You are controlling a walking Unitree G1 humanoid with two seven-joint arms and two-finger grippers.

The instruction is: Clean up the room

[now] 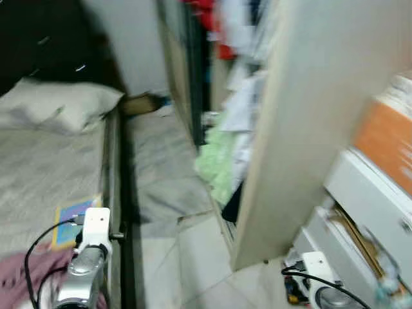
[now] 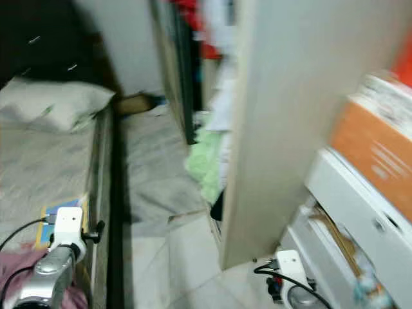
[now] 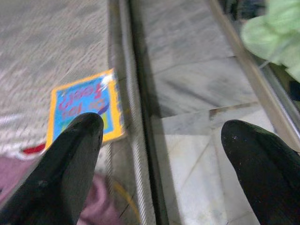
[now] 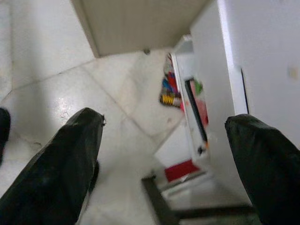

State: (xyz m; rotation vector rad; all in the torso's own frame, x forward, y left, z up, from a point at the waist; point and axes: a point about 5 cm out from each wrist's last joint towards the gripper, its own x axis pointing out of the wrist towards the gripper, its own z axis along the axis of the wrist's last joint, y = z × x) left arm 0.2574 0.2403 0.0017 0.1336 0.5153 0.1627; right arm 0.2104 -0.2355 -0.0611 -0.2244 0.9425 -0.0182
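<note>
Both hands empty, fingers spread: left hand (image 3: 159, 154) over bed (image 1: 38, 174) edge nr blue-yellow booklet (image 3: 84, 110) + pink cloth (image 1: 26, 270); right hand (image 4: 164, 159) above floor by white drawers (image 1: 367, 212). Risk: narrow aisle, blurry view; arm could clip wardrobe door (image 1: 302, 129), or green clothes (image 1: 215, 164) snag.

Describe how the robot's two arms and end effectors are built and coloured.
Both arms are silver metal cylinders topped by a white boxy wrist module, with black cables looping off: the left arm and right arm. The left end effector and right end effector each have two long, rounded black fingers.
</note>
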